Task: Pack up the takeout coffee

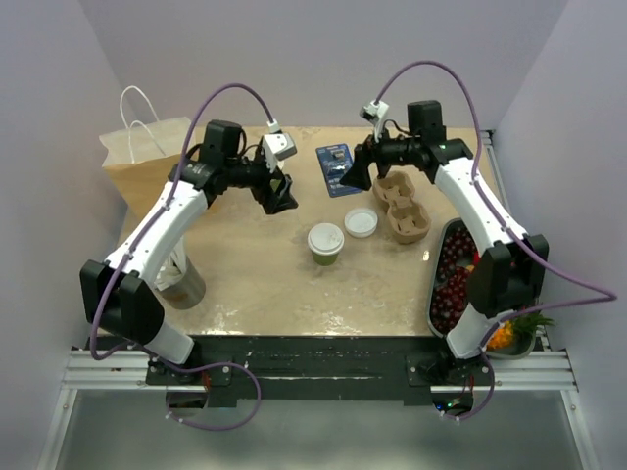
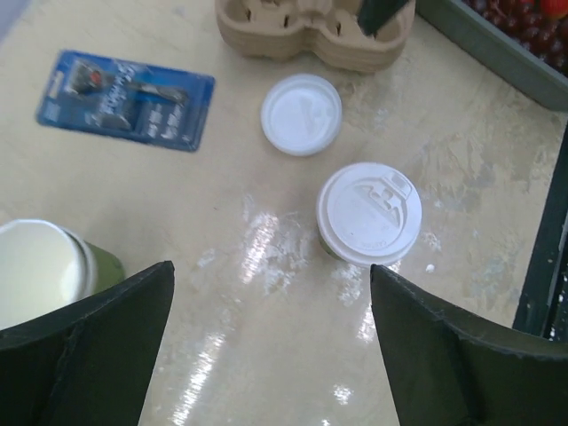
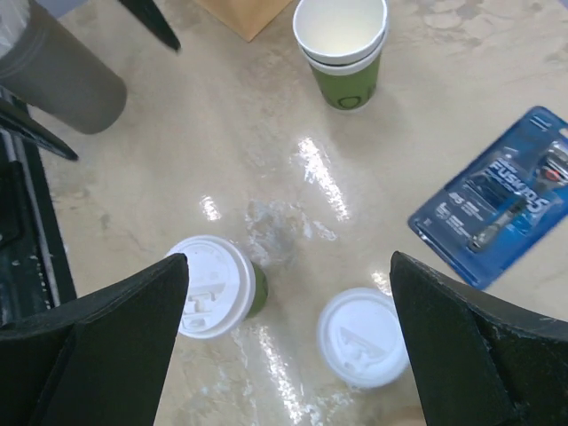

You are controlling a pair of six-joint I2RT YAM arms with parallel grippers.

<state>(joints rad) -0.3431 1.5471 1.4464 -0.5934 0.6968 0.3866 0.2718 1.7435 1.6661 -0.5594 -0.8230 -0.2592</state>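
**Desk:** Any writing you can read?

**Me:** Only on the blue razor pack [image 3: 506, 195]: I make out "FUSION5". The embossing on the lids is too small for me to read.

**Desk:** Where's the takeout coffee [image 1: 325, 243]?

**Me:** Upright and lidded, mid-table [image 1: 255, 284]. A loose lid [image 1: 361, 222] lies just beside it, with the cardboard cup carrier [image 1: 402, 208] beyond. An open cup [image 2: 40, 271] stands by my left fingers.

**Desk:** Jaws?

**Me:** Left gripper [image 1: 279, 193] and right gripper [image 1: 351, 174] are both spread wide with nothing between them. The paper bag [image 1: 147, 162] is far left, and a tray [image 1: 432, 294] of dark red fruit lies along the right edge.

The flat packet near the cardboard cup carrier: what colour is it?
The packet is blue, clearest in the right wrist view.
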